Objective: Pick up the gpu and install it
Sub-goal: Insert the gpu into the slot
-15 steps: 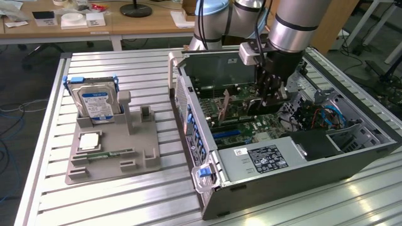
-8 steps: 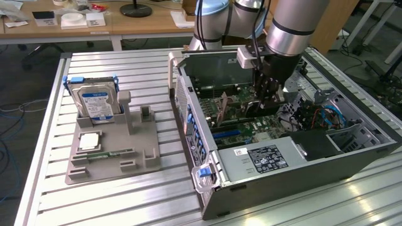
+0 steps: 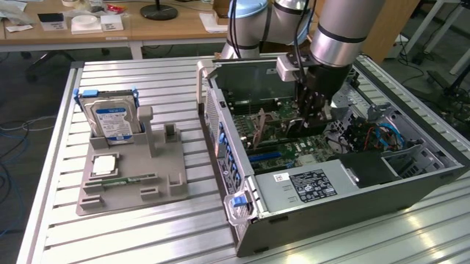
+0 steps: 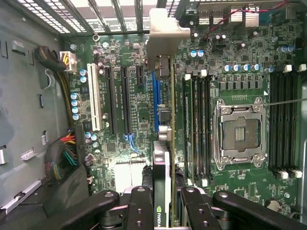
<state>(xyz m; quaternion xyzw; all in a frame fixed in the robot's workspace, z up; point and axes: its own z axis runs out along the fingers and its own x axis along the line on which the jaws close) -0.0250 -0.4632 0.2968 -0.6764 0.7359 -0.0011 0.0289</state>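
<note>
Black two-finger gripper (image 4: 166,192) is partly closed, fingers (image 4: 140,207) pinching the near end of the gpu (image 4: 162,158), a thin dark green circuit card with a silver metal end bracket, seen edge-on in the wrist view. So the card is held, upright on edge, inside the open grey metal tower computer case (image 3: 345,212) and over the green motherboard (image 4: 129,115). It runs from the fingers away toward the perforated rear wall of the case (image 4: 96,14), with the bracket at that far end. Under and just beside the card is the long blue expansion slot (image 4: 155,96). A white slot (image 4: 93,98) lies further off on one side. The row of black memory modules (image 4: 196,124) sits close on the other side, and the silver CPU socket frame (image 4: 240,134) lies beyond them. Cannot tell if the card's connector edge has met the slot. Risks, judged: the card looks slightly off the blue slot's line, so pressing down could jam the edge on the slot wall or bend the board. The bracket could catch on the rear frame. The narrow pinch at one end could let the card tilt into the memory modules. In the exterior view, well apart to the exterior view's left, a silver hard drive with a blue-white label (image 3: 110,118) stands in a grey moulded parts holder (image 3: 140,181) on the slatted aluminium table (image 3: 147,236).
</note>
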